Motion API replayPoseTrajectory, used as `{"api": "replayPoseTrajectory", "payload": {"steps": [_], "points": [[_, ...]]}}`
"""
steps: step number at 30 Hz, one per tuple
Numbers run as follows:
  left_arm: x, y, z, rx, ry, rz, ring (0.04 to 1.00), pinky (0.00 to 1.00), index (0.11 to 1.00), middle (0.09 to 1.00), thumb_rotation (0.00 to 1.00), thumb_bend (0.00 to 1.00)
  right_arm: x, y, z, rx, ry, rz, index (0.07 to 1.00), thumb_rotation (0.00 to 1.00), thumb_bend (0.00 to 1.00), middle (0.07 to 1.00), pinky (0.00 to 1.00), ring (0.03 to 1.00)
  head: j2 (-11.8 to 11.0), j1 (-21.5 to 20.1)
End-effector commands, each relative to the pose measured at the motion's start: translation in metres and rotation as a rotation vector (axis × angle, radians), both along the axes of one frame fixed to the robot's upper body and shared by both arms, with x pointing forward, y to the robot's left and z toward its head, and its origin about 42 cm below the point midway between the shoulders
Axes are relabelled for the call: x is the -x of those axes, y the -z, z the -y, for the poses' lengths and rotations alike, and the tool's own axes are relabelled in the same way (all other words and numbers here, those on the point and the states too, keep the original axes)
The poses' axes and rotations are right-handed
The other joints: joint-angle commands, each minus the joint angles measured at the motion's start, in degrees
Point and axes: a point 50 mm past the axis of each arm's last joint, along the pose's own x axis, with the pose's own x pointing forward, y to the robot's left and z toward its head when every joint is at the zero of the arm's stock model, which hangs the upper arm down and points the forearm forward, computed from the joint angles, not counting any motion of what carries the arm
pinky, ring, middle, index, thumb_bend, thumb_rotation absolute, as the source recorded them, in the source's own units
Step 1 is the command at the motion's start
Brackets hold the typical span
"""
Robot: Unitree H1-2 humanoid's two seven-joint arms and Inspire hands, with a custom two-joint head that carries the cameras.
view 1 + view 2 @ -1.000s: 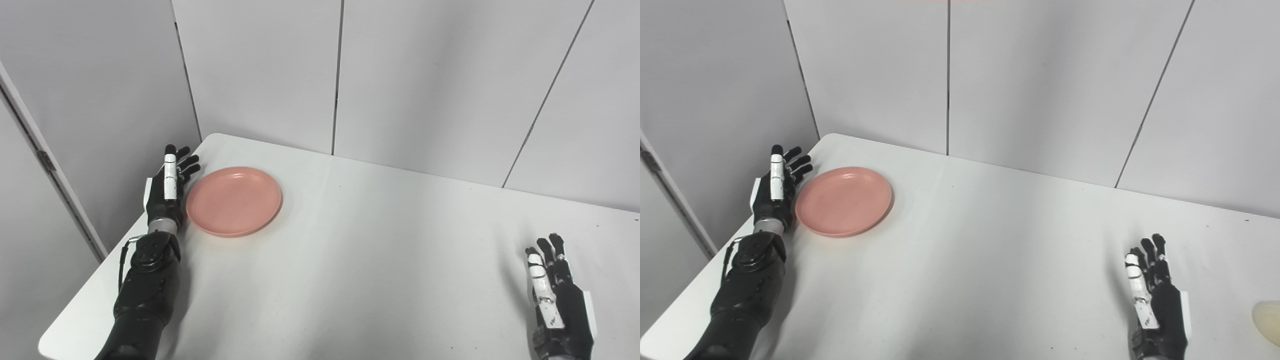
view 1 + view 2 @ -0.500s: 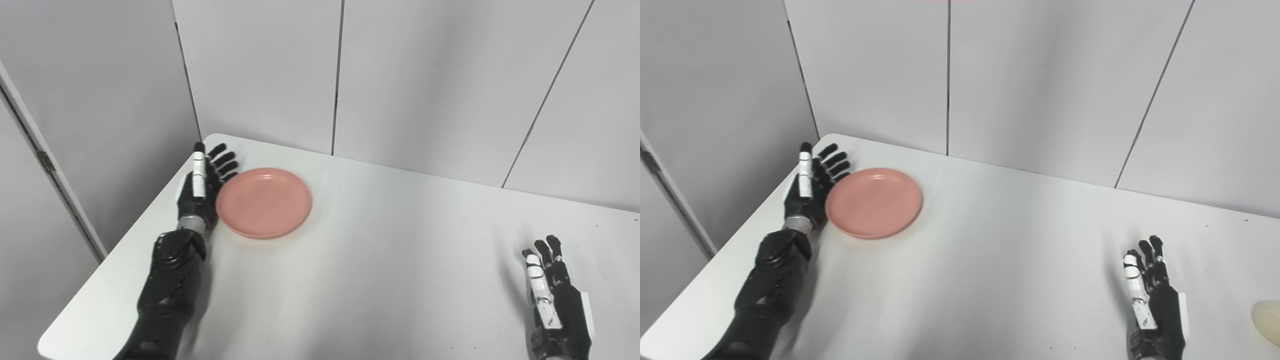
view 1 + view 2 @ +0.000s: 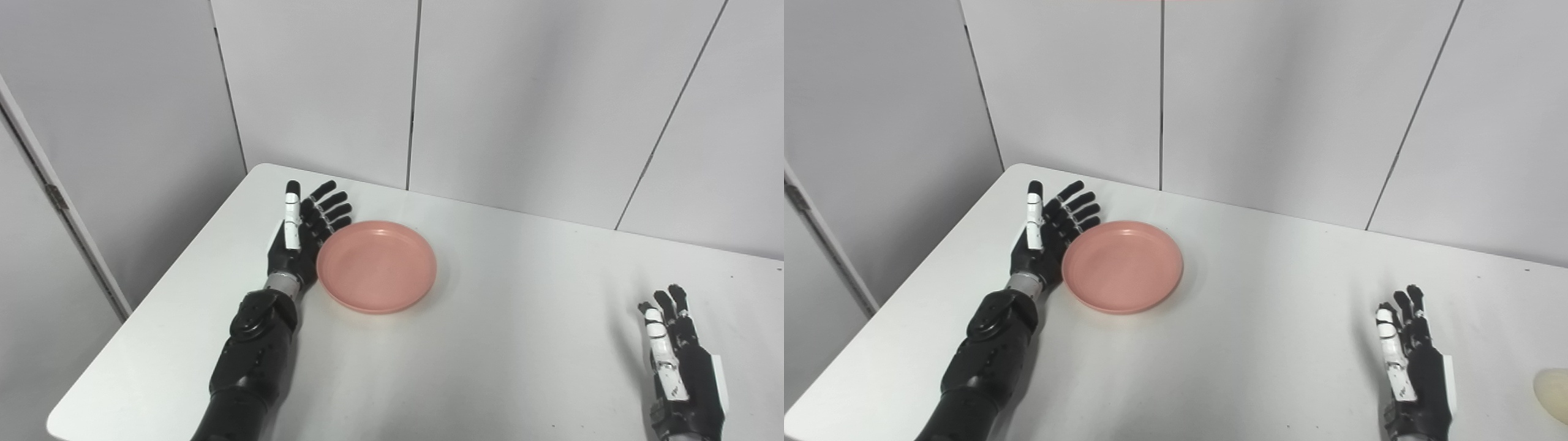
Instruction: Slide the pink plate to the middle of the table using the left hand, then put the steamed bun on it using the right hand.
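White table (image 3: 465, 367), left hand (image 3: 300, 242) touching pink plate (image 3: 376, 267)

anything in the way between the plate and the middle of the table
Nothing visible. The plate lies left of centre with the left hand open against its left rim, and the table to its right is bare. The bun sits far right, beyond the right hand.

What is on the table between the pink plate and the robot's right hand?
Nothing: bare white table runs from round pink plate to right hand, in both views.
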Motion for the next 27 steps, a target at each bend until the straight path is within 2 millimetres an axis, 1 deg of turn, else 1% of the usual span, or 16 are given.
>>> {"api": "replayPoseTrajectory", "payload": {"steps": [1,5,6,7,9,10,11,12,13,15,16,19,20,23,24,27], "points": [[0.001,-0.003,0.018,0.024,0.036,0.009,0.737,0.74,0.754,0.755,1.0,0.82,-0.006,-0.016,-0.004,-0.009,-0.012,0.055,0.969,0.66,0.26,0.936,1.0,0.901,0.2,-0.3],[0.007,0.0,0.037,0.027,0.064,0.016,0.766,0.8,0.761,0.777,1.0,0.81,-0.011,-0.014,-0.003,-0.025,-0.018,0.035,0.982,0.73,0.26,0.965,1.0,0.947,1.4,-3.4],[0.009,0.001,0.041,0.028,0.072,0.019,0.776,0.81,0.767,0.785,1.0,0.81,-0.011,-0.013,-0.003,-0.021,-0.014,0.036,0.974,0.71,0.28,0.958,1.0,0.938,2.1,-5.4],[0.012,0.002,0.046,0.028,0.08,0.022,0.787,0.81,0.773,0.794,1.0,0.8,-0.012,-0.011,-0.003,-0.01,-0.013,0.035,0.969,0.71,0.31,0.95,1.0,0.924,2.3,-5.8],[0.019,0.004,0.055,0.025,0.094,0.025,0.797,0.82,0.779,0.801,1.0,0.8,-0.013,-0.007,-0.002,0.018,-0.014,0.036,0.963,0.72,0.34,0.942,1.0,0.912,3.0,-8.0],[0.022,0.004,0.058,0.02,0.099,0.025,0.81,0.84,0.782,0.805,1.0,0.79,-0.014,-0.005,-0.002,0.026,-0.016,0.037,0.956,0.71,0.38,0.934,0.99,0.901,3.8,-10.4],[0.024,0.005,0.06,0.016,0.101,0.025,0.816,0.85,0.784,0.806,1.0,0.79,-0.014,-0.004,-0.003,0.03,-0.017,0.037,0.952,0.71,0.4,0.93,0.99,0.895,3.8,-10.4],[0.028,0.006,0.064,-0.002,0.11,0.027,0.819,0.85,0.785,0.806,1.0,0.78,-0.015,-0.001,-0.004,0.034,-0.02,0.038,0.95,0.7,0.41,0.927,0.98,0.892,4.4,-12.7],[0.032,0.008,0.067,-0.015,0.117,0.029,0.832,0.87,0.796,0.818,1.0,0.77,-0.016,0.001,-0.005,0.038,-0.021,0.039,0.936,0.69,0.48,0.916,0.96,0.883,4.8,-13.9],[0.038,0.011,0.073,-0.029,0.13,0.03,0.839,0.87,0.806,0.824,1.0,0.76,-0.018,0.004,-0.009,0.052,-0.019,0.04,0.917,0.7,0.54,0.898,0.92,0.866,5.7,-17.1],[0.04,0.012,0.075,-0.03,0.136,0.03,0.843,0.88,0.81,0.829,1.0,0.76,-0.018,0.005,-0.011,0.064,-0.018,0.041,0.913,0.7,0.55,0.895,0.91,0.863,5.7,-17.1],[0.047,0.014,0.083,-0.028,0.157,0.03,0.854,0.89,0.818,0.839,1.0,0.75,-0.018,0.004,-0.016,0.083,-0.022,0.05,0.913,0.72,0.56,0.893,0.9,0.857,6.8,-21.4],[0.049,0.014,0.086,-0.027,0.163,0.027,0.852,0.89,0.817,0.838,1.0,0.75,-0.018,0.004,-0.017,0.084,-0.025,0.053,0.915,0.72,0.55,0.895,0.9,0.853,6.8,-21.4],[0.058,0.018,0.097,-0.051,0.215,0.019,0.866,0.92,0.823,0.849,1.0,0.75,-0.018,0.004,-0.023,0.077,-0.024,0.046,0.914,0.72,0.55,0.892,0.9,0.847,7.5,-25.2],[0.06,0.019,0.099,-0.054,0.228,0.017,0.867,0.92,0.823,0.85,1.0,0.74,-0.018,0.004,-0.025,0.075,-0.025,0.046,0.914,0.72,0.54,0.891,0.89,0.846,7.5,-25.2],[0.066,0.02,0.108,-0.066,0.279,0.004,0.88,0.95,0.827,0.864,1.0,0.72,-0.019,0.004,-0.028,0.087,-0.025,0.049,0.911,0.71,0.53,0.887,0.88,0.842,8.0,-27.9]]}}
